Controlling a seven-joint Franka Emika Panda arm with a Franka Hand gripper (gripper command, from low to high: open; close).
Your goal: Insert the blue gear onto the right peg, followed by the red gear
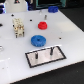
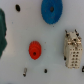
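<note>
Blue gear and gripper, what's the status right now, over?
Gripper not in the exterior view. Blue gear flat on the table, beside the peg plate, not on any peg. Red gear loose behind it. Right peg bare.

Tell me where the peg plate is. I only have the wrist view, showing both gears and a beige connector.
Observer: The grey plate lies nearest the camera in the exterior view, just in front of the blue gear.
Operator: Count its pegs.
Observer: Two dark upright pegs; the right peg stands toward the exterior view's right.
Operator: Check whether either carries a gear.
Observer: Neither does. The red gear lies beyond the blue one, away from the plate.
</note>
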